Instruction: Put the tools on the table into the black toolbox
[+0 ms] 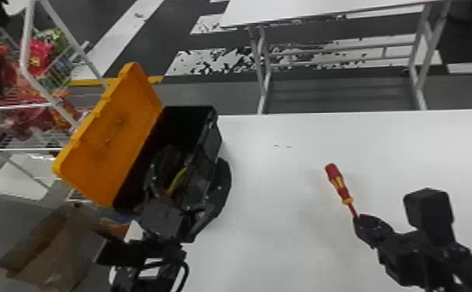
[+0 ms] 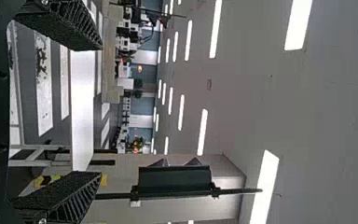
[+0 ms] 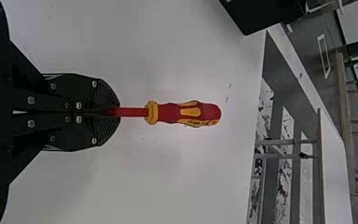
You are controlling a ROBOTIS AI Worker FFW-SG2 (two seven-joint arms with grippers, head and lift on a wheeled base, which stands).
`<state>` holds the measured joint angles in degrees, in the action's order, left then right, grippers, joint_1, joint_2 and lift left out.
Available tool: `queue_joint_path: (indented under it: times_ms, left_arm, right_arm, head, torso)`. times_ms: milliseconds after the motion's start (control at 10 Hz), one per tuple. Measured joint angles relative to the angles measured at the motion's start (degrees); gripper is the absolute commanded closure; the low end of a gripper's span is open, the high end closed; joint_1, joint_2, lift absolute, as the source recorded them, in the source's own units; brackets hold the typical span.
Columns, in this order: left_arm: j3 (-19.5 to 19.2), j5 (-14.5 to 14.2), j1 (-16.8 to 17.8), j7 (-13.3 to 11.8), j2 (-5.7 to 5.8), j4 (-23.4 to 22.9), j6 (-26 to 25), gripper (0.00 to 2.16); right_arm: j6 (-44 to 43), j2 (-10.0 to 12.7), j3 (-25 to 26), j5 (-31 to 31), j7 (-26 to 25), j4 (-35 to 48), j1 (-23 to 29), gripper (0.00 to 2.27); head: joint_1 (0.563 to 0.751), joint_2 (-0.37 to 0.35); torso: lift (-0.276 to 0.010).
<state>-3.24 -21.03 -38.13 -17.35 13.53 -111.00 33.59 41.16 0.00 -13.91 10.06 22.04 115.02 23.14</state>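
- Right claw (image 3: 116, 112) grips the screwdriver (image 3: 184, 113) by its shaft, leaving the handle free, probably to lead into the box.
- Whether the screwdriver touches the table (image 1: 270, 233), I cannot tell; it is well apart from the black toolbox (image 1: 212, 141).
- Orange lid (image 1: 109, 136) stands open, presumably for loading.
- Left claw (image 2: 93, 111), wide and empty, waits by the toolbox.

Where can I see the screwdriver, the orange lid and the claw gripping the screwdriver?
Screwdriver (image 3: 186, 113): right wrist view, on its red-and-yellow handle.
Orange lid (image 1: 111, 134): head view, middle of its broad face.
Right claw (image 3: 116, 112): right wrist view, midway between its fingertips.
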Motion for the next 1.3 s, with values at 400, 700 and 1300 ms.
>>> queue_joint_path:
  times_ms: [400, 700, 1300]
  left_arm:
    - [3.0, -5.5, 1.7, -5.5, 0.01, -3.7, -13.5, 0.03]
    - [1.6, -13.4, 3.0, -9.2, -0.45, -6.1, -30.0, 0.06]
    - [-3.6, -27.3, 7.7, -11.0, -1.64, -7.5, -57.2, 0.07]
  right_arm:
    - [-9.8, 0.0, -1.3, 0.5, 2.9, 4.5, 4.7, 2.24]
    - [-15.3, 0.0, -2.1, 0.6, 4.8, 6.4, 6.9, 2.24]
    - [-19.9, 0.0, -6.7, 2.0, 8.1, 6.9, 8.2, 2.24]
  head:
    - [0.695, 0.277]
    - [0.695, 0.271]
    - [0.695, 0.316]
  torso:
    - [-0.075]
    - [-0.075]
    - [-0.075]
